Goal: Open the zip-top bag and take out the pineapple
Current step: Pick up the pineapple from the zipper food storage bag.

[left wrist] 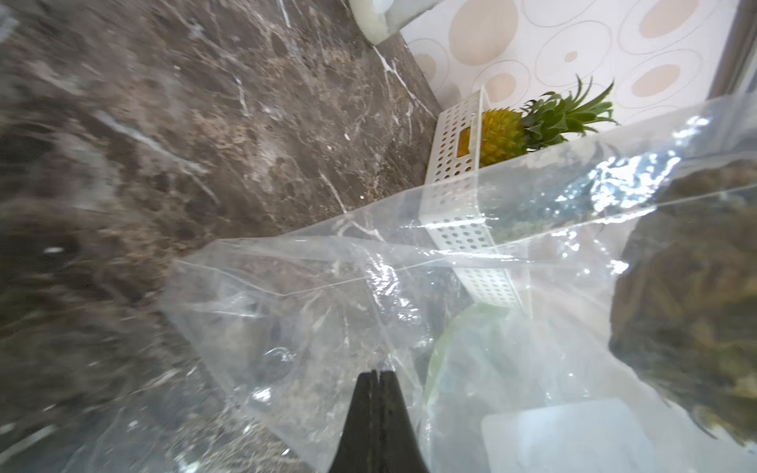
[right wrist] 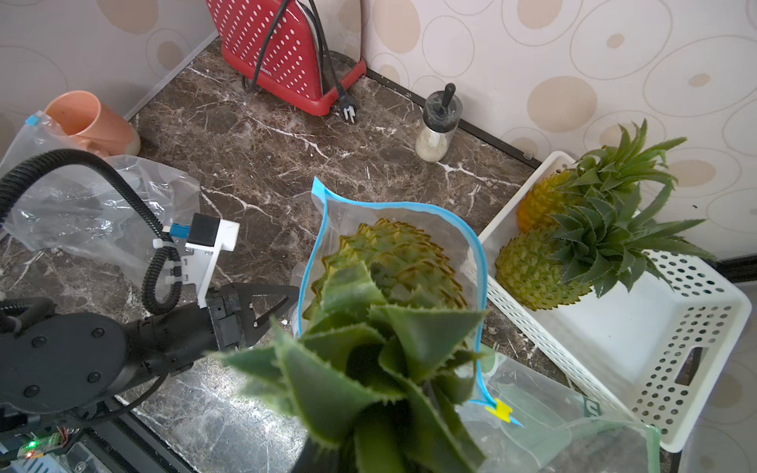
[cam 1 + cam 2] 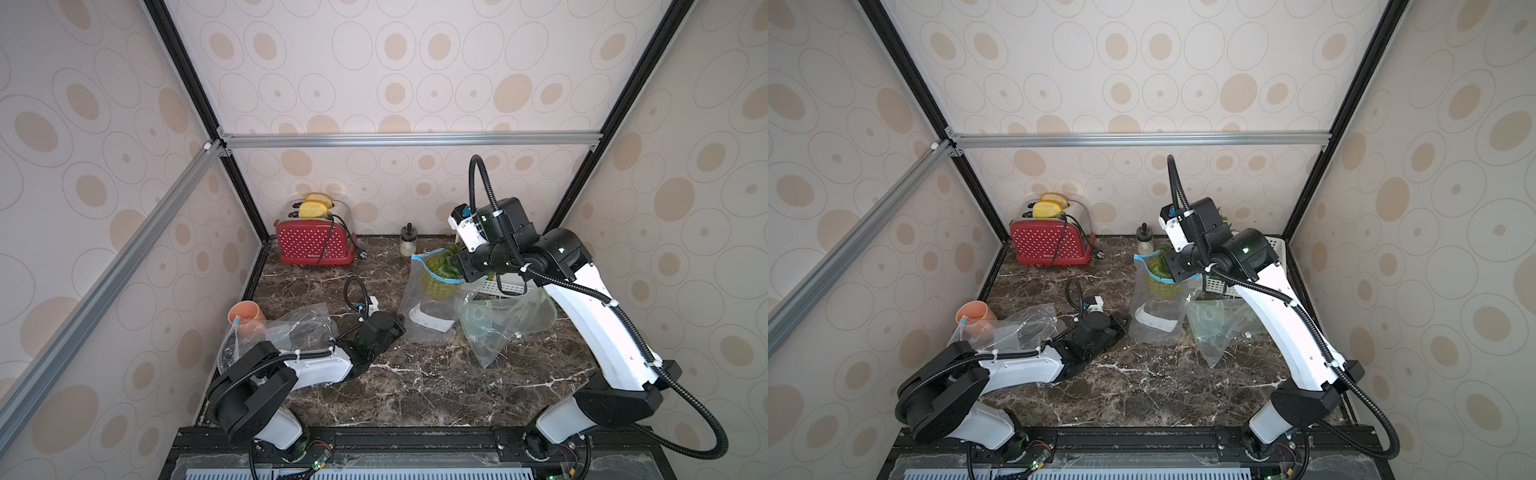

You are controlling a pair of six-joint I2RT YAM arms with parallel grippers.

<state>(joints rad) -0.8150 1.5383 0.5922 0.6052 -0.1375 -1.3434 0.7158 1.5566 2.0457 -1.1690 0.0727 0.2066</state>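
Crown leaves (image 2: 368, 368) bury the right pincer (image 3: 459, 266), grip unreadable; beneath it the spiky yellow-green pineapple (image 2: 393, 262) sits in the clear blue-zippered bag (image 2: 340, 217). Only a wrist view shows the left pincer (image 1: 375, 374) pinching bag film.

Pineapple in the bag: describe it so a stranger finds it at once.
Start at the white basket in the far right corner of the counter. Beside it stands a clear zip-top bag with a blue-edged open mouth; the pineapple sits inside, leaves poking out. Two other pineapples lie bare in the basket; only this one is bagged.
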